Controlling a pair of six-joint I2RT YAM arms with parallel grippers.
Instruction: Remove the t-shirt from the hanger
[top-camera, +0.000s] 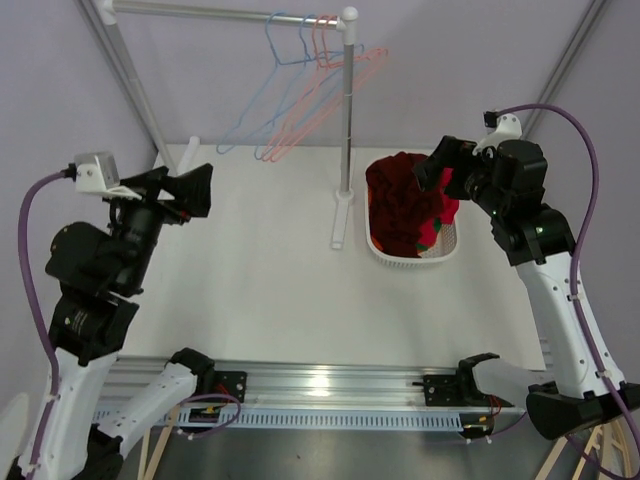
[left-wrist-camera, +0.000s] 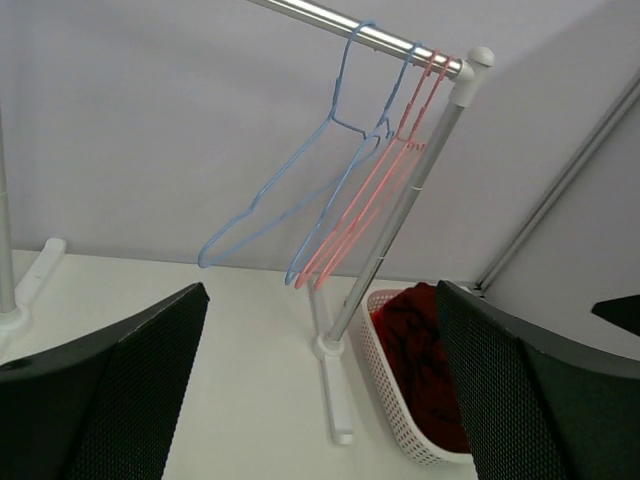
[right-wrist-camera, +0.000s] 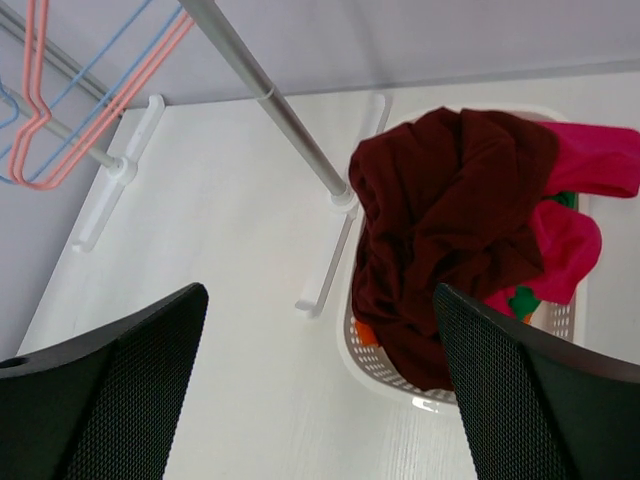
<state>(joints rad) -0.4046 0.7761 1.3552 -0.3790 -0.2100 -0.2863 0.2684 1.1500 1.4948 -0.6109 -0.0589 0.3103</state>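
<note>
Left gripper (top-camera: 197, 190): raised over the left side of the table (top-camera: 260, 280), pointed toward the clothes rack. Its wrist camera shows both fingers (left-wrist-camera: 110, 390) spread wide with nothing between them. It is well apart from the rack and from the basket.

Right gripper (top-camera: 440, 165): held above the far right part of the table, over the basket (top-camera: 415, 258). Its jaws are likewise spread wide and nothing is clamped in them. I find no contact with the cloth below.

T-shirt (right-wrist-camera: 440, 220): dark red, crumpled, lying in the white slotted basket. It sits on top of the pile, and part of it hangs over the rim on the side facing the rack. Beneath and beside it I note a bright pink garment (right-wrist-camera: 590, 160) and a small patch of green cloth (right-wrist-camera: 522, 300).

Basket: stands on the table just beside the foot of the rack's right post (top-camera: 348, 120). I cannot tell whether the two touch.

Rack: the rail (top-camera: 220, 12) runs across the far edge of the table. Two blue hangers (left-wrist-camera: 330, 150) and two pink hangers (left-wrist-camera: 385, 180) hang from it, bunched near the right post, swung at a slant and bare.
</note>
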